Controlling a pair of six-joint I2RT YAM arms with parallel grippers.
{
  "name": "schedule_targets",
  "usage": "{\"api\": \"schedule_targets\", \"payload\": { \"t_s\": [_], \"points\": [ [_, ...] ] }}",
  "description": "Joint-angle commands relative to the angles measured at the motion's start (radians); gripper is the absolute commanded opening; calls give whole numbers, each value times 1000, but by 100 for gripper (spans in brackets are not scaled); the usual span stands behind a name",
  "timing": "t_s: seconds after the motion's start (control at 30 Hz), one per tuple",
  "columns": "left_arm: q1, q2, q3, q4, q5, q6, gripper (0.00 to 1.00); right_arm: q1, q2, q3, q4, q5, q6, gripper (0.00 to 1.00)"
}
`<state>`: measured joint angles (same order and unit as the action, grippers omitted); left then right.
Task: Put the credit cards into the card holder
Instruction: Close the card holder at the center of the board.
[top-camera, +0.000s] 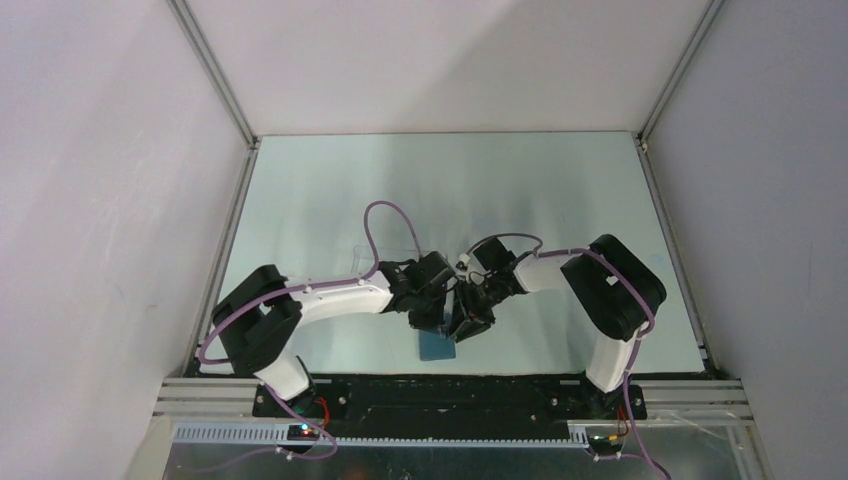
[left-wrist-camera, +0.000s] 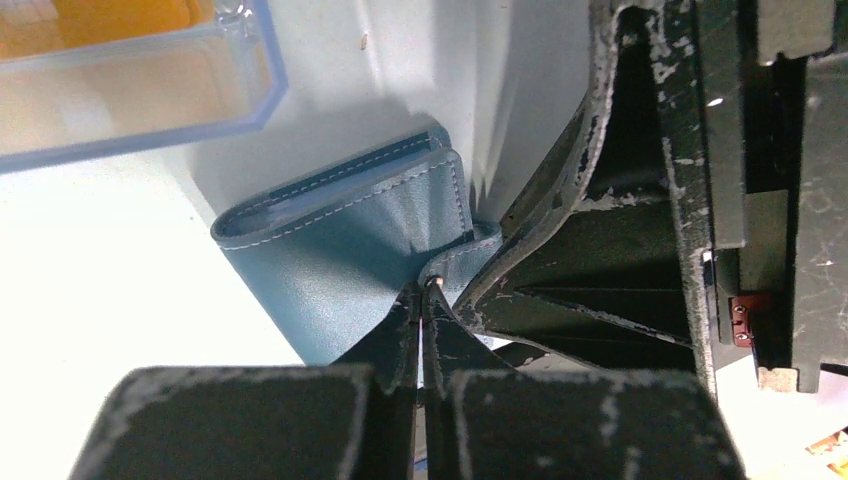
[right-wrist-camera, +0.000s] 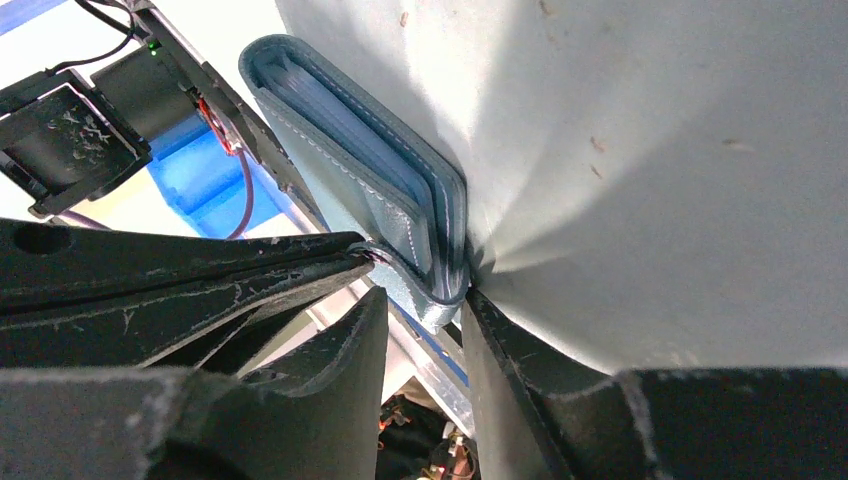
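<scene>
The blue card holder (top-camera: 436, 348) lies folded near the table's front edge, between both arms. In the left wrist view my left gripper (left-wrist-camera: 428, 290) is shut on the edge of one flap of the card holder (left-wrist-camera: 340, 250). My right gripper (right-wrist-camera: 422, 297) is open; the corner of the card holder (right-wrist-camera: 350, 170) sits between its jaws, against the right finger, with a gap to the left one. Orange-tan shapes (left-wrist-camera: 100, 25), apparently the credit cards, show blurred inside a clear plastic case (left-wrist-camera: 150, 95).
The right gripper's finger (left-wrist-camera: 580, 260) crowds close beside my left jaws. The clear case (top-camera: 388, 250) lies just behind the left wrist. The metal rail (top-camera: 450, 385) runs along the table's near edge, right by the card holder. Enclosure walls stand on three sides.
</scene>
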<state>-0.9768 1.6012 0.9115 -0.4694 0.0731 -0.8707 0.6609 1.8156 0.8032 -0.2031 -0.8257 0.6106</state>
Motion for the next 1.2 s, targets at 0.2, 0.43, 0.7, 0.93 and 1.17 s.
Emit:
{"api": "schedule_targets", "payload": {
  "t_s": [0.2,0.43,0.7,0.93,1.17],
  "points": [
    [-23,17,30,-87,-68,34,0,61,94,-20,-14,338,-29,38],
    [-22,-37,29,-90,-94,31,0,63,14,-21,-13,325,-36,47],
    [-5,-81,-9,-87,-101,29,0,9,-96,-20,-27,313,-57,57],
    [18,-116,-59,-73,-103,36,0,-26,-100,-20,45,220,-58,36],
    [20,-101,-69,-49,-92,42,0,9,-118,-20,155,104,-27,4]
  ]
}}
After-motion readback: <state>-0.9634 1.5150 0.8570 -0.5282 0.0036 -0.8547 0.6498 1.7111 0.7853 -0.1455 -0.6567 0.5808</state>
